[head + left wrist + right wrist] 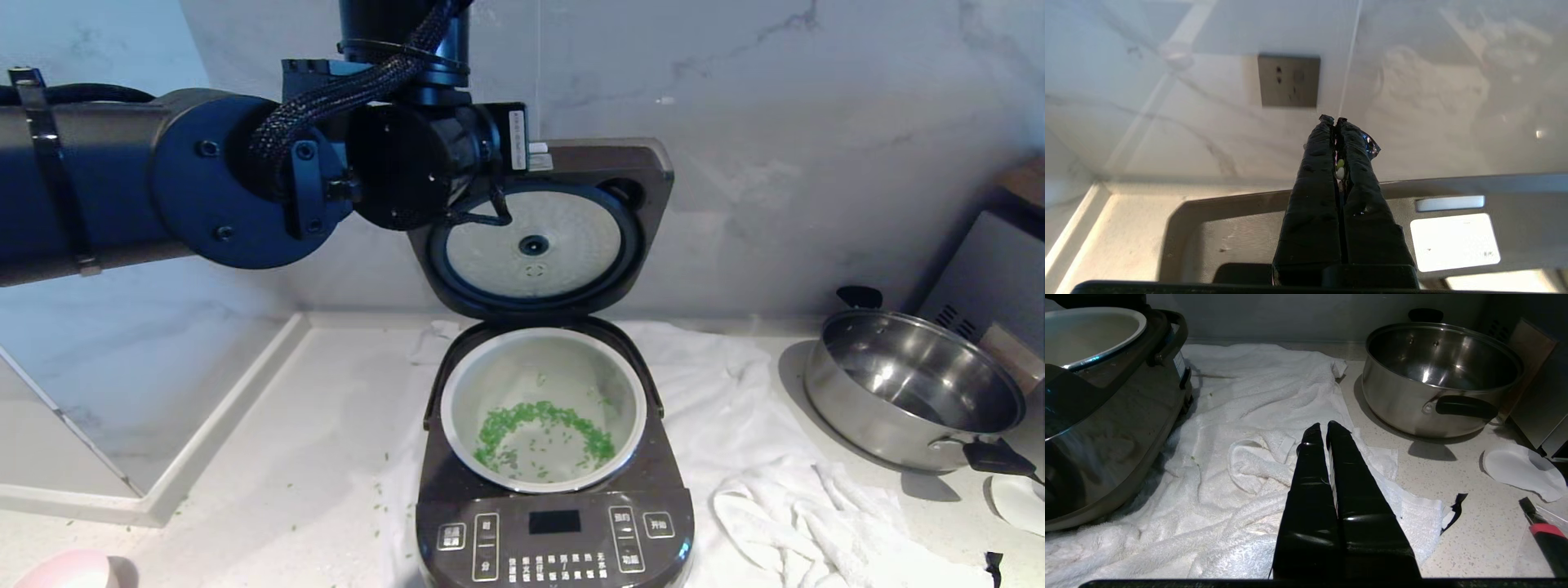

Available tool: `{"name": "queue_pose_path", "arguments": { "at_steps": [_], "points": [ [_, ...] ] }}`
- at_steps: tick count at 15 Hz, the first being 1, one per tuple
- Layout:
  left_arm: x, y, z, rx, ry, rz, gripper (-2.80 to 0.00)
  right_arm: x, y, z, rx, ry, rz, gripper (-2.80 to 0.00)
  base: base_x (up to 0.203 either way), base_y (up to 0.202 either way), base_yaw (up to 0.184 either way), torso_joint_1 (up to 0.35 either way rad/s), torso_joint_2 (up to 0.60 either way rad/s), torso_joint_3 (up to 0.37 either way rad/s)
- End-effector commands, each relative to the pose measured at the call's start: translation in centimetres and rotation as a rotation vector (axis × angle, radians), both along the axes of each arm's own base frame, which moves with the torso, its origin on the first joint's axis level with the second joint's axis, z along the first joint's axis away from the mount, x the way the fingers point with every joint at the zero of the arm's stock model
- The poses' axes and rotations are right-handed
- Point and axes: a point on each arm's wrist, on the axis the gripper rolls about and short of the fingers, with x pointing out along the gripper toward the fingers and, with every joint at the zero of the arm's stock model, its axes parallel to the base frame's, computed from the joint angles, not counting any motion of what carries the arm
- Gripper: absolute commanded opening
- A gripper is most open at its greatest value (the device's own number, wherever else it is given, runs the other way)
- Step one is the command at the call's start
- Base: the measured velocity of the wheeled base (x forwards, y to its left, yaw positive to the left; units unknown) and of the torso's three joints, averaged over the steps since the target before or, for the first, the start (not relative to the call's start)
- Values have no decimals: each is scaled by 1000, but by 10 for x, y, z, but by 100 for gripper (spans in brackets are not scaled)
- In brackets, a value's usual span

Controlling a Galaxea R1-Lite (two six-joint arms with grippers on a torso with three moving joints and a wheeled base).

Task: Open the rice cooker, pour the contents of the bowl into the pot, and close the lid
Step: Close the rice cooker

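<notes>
My left pincer (1335,121), pressed together and empty, hovers by the top edge of the dark brown raised lid (571,163); green chopped bits (539,433) lie in the whitish-grey round pot (543,359).

A pale speckled stone counter (269,457) runs beneath everything, and the rest is placed from it. Behind it rises a white marble-look wall (816,122) with faint grey veins; a second such wall (122,351) meets the counter on the left, with a raised white ledge along its foot. A grey wall socket (1289,80) sits in the back wall above the counter. A rumpled white towel (1257,428) is spread over the counter's middle. On the counter's right stands a shiny steel pan (914,392) with black handles, and behind it, at the far right, a grey metal box (992,286) with vent slots. Light is soft and even, gleaming on the pan.
</notes>
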Motion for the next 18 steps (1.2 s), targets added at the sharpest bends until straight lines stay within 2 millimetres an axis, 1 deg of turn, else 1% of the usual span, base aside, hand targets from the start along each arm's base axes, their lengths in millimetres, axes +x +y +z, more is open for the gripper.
{"name": "queue_pose_path", "arguments": {
  "at_steps": [1,4,7,9,12,15,18],
  "points": [
    [-20,15,6,0,0,-5,-280,0,0,0,-1,1,1,-280,0,0,0,0,0,0],
    [-40,29,9,3,5,-37,-280,0,0,0,0,1,1,-280,0,0,0,0,0,0],
    [-55,33,-2,31,40,-100,-280,0,0,0,-1,1,1,-280,0,0,0,0,0,0],
    [-65,30,-6,40,51,-147,-280,0,0,0,0,1,1,-280,0,0,0,0,0,0],
    [-67,22,-10,49,63,-192,-280,0,0,0,-1,1,1,-280,0,0,0,0,0,0],
    [-75,16,-29,96,109,-223,-280,0,0,0,0,1,1,-280,0,0,0,0,0,0],
    [-80,18,-36,115,128,-233,-280,0,0,0,-1,1,1,-280,0,0,0,0,0,0]
  ]
}}
